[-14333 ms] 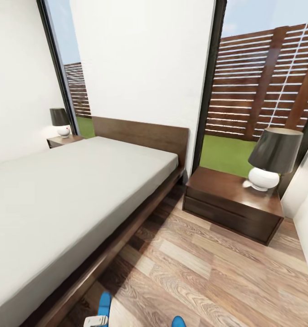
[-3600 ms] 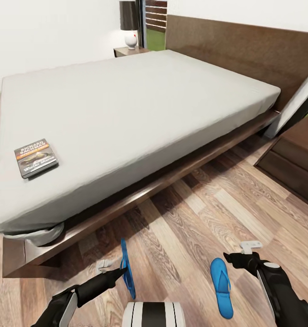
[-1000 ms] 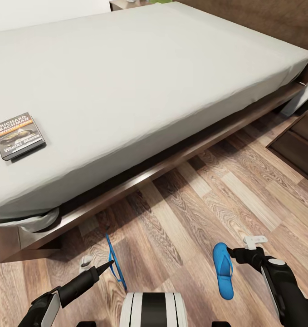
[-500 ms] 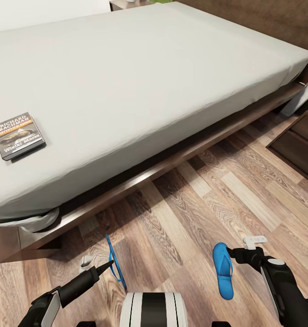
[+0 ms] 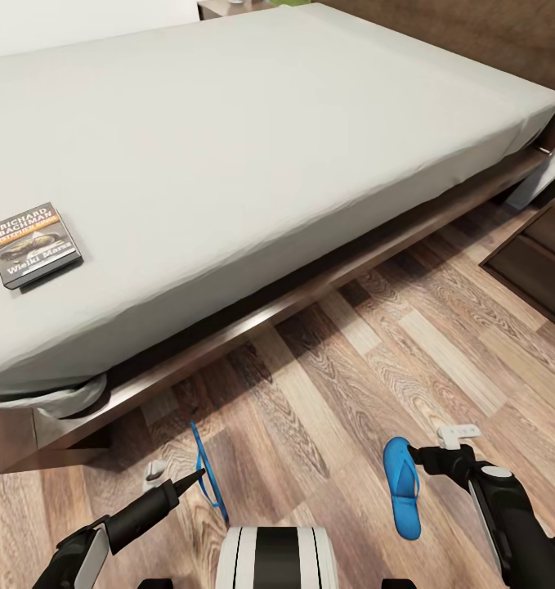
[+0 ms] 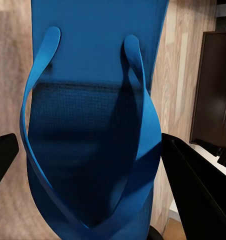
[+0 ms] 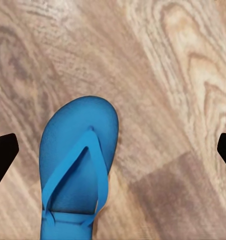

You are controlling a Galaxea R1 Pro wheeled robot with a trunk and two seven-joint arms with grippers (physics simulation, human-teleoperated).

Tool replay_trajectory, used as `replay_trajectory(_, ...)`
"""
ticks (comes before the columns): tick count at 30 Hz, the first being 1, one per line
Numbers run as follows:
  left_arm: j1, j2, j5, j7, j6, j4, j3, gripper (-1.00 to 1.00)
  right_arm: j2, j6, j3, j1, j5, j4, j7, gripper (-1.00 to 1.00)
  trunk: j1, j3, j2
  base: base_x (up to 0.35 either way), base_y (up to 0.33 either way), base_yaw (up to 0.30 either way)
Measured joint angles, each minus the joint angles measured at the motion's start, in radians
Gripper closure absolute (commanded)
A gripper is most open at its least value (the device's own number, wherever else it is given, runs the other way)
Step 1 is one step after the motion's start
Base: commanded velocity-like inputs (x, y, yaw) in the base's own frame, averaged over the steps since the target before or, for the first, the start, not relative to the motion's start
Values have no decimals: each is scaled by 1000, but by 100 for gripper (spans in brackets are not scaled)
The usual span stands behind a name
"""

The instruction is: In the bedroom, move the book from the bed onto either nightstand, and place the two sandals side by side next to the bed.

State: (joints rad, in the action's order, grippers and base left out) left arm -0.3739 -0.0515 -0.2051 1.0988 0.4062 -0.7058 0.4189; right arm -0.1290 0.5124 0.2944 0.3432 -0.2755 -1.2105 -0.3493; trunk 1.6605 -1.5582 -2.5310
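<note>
Holding one sandal (image 5: 205,473) on edge above the floor in clenched left gripper (image 5: 197,474) jaws | book (image 5: 33,244) unmoved near bed (image 5: 310,123) corner | second sandal (image 5: 403,487) flat on floor | right gripper (image 5: 440,446) jaws released | nothing finished.

"RICHARD BACHMAN", "Wielki Marsz" on book (image 5: 33,244) cover

The floor (image 5: 375,360) is wood plank with strong grain and a soft sheen, and the bed (image 5: 293,307) has a dark brown wooden frame under a matt light-grey cloth mattress. The book (image 5: 33,244) looks like a paperback with a printed, slightly glossy cover. Both sandals (image 5: 401,487) look like smooth blue rubbery material, the sole (image 6: 88,150) finely textured; the fingers (image 6: 193,185) are matt black.
</note>
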Motion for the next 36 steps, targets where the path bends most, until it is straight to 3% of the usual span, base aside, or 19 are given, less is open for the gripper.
replay_trajectory(11,0,-1,-1,0,0,0,2,100,-7,-9,1,0,-16,1,10,-100,0,0,0,0,0,0)
replay_trajectory(14,0,-1,0,0,0,0,3,100,-9,-10,-1,0,-39,-7,10,-100,0,0,0,0,0,0)
replay_trajectory(17,0,-1,-1,3,1,0,3,100,-9,-10,-5,0,-151,-4,11,-100,0,0,0,0,0,0)
replay_trajectory(18,0,-1,-1,4,1,0,4,100,-9,-11,-5,0,-258,-1,11,-100,0,0,0,0,0,0)
replay_trajectory(19,0,-1,-1,4,1,0,4,100,-9,-10,-5,0,-301,-1,11,-100,0,0,0,0,0,0)
replay_trajectory(22,0,-1,-1,1,1,0,4,100,-9,-10,-6,0,-551,1,10,-100,0,0,0,0,0,0)
replay_trajectory(23,0,-1,-1,1,1,0,4,100,-9,-10,-4,0,-623,1,10,-100,0,0,0,0,0,0)
replay_trajectory(25,0,-1,0,0,1,0,4,100,-8,-9,-1,0,-727,1,10,-100,0,0,0,0,0,0)
replay_trajectory(27,0,-1,0,0,1,0,4,100,-8,-9,0,0,-754,2,9,-100,0,0,0,0,0,0)
replay_trajectory(36,0,-1,0,-1,1,0,3,100,-9,-9,-2,0,-805,1,9,-100,0,0,0,0,0,0)
